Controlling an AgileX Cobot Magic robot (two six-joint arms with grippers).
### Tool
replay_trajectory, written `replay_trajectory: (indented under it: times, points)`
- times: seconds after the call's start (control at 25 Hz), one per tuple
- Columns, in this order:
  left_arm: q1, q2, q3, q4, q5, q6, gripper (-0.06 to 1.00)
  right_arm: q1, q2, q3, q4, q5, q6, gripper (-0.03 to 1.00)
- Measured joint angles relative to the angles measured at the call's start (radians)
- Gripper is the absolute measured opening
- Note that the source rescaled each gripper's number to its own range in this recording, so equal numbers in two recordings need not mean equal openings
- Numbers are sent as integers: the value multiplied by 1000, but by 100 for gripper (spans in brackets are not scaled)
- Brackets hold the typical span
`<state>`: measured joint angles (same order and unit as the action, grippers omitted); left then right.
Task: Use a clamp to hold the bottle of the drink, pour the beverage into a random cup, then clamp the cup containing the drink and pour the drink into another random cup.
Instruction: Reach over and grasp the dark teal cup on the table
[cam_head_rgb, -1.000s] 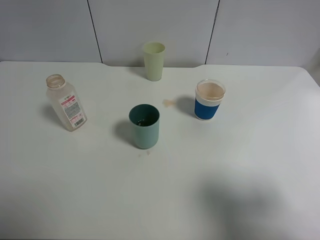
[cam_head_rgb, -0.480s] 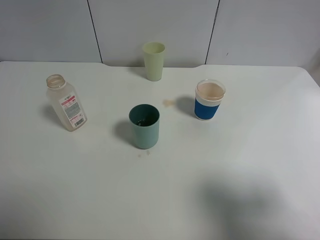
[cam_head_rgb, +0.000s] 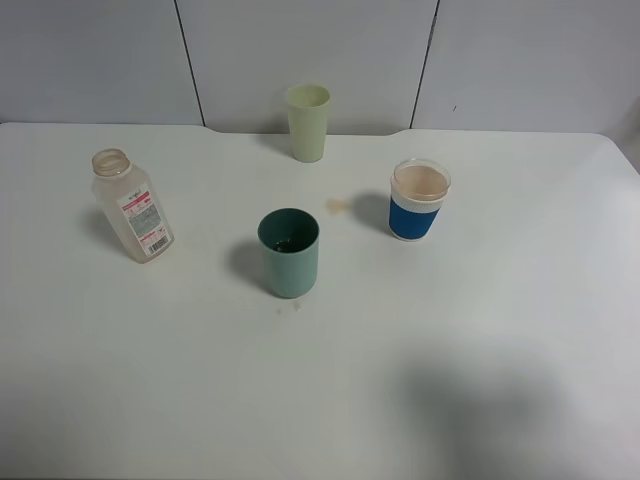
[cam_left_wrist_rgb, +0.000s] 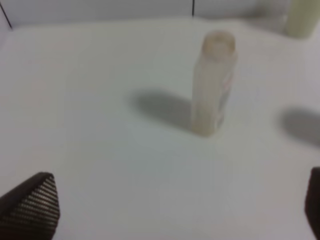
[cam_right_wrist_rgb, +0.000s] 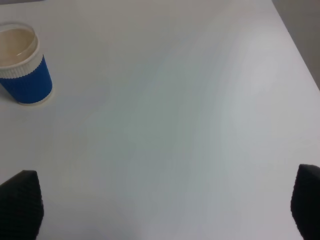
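With the left gripper (cam_left_wrist_rgb: 172, 212) and right gripper (cam_right_wrist_rgb: 162, 207) spread wide and empty, the bottle (cam_head_rgb: 132, 205) (seemingly drained) could be toppled by a careless approach.

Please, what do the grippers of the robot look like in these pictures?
The left gripper shows only two black fingertips, finely ribbed, with rounded corners. The right gripper shows the same dark fingertips, blurred. No arm, cable or marking is in view.
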<state>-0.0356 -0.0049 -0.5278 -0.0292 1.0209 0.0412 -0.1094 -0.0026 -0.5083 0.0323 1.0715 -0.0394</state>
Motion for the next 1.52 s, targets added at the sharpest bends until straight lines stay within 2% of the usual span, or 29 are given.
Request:
replay_trajectory:
  times: [0.12, 1.52]
  points:
    - [0, 0, 22, -6, 25, 0, 100, 0, 0, 0, 0, 0, 0, 99]
    - [0, 0, 22, -11, 26, -3, 100, 0, 0, 0, 0, 0, 0, 99]
